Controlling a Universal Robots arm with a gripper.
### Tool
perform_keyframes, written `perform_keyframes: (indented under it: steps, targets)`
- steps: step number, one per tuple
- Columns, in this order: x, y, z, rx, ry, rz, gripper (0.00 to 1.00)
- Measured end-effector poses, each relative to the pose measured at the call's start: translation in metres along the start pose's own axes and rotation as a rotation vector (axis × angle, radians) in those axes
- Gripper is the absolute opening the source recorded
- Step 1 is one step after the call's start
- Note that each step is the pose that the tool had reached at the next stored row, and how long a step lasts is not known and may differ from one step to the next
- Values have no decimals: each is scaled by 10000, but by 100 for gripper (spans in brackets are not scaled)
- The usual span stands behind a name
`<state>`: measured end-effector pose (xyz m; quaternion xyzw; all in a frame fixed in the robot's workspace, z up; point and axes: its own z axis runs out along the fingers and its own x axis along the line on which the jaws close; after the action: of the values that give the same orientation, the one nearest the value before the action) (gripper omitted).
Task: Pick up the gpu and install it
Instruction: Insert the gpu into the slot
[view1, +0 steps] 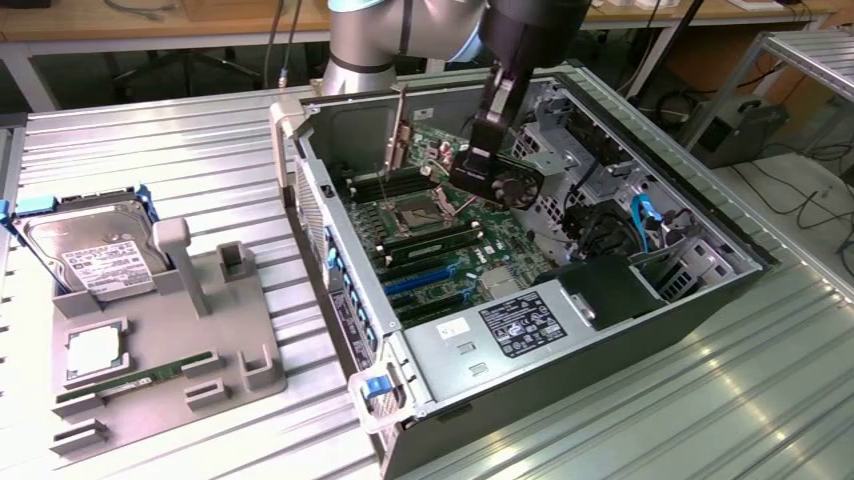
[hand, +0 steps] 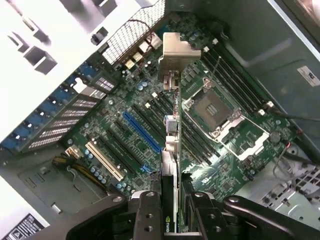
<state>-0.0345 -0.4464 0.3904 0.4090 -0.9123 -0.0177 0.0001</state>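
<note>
- A Universal Robots arm's gripper (view1: 483, 150) hangs over an open computer case (view1: 561, 410) that lies on its side on a ribbed metal table (view1: 721, 400). Its two dark fingers (hand: 150, 220) are pinched onto the gpu (view1: 514, 185).
- The gpu is held on edge inside the case's opening, above the motherboard (view1: 501, 245). From the exterior view it appears clear of the board and not seated in any slot (whether its lower edge brushes anything cannot be told).
- The black round fan shroud (view1: 521, 188) is at the card's end on the exterior view's right. The silver end bracket (view1: 398, 130) stands at the card's other end, near the case wall on the exterior view's left.
- In the wrist view the gpu (hand: 170, 165) runs as a thin edge away from the gripper (hand: 172, 222) to the bracket (hand: 176, 52), which sits just short of a perforated panel (hand: 132, 35) of the case.
- Beneath that edge lie the board's dark slots. A long blue slot (hand: 142, 132) is on one side of the card and the open CPU socket (hand: 212, 107) on the other.
- On the exterior view's left, well apart from the case, a gray holder (view1: 227, 340) carries a silver labelled hard drive (view1: 94, 255), propped at a tilt, and a slim green memory stick (view1: 134, 380) standing on its long edge.
</note>
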Motion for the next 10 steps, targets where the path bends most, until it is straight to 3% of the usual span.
perform_keyframes:
  steps: [10]
  targets:
    - [0,-1,42,-30,66,-2053,26]
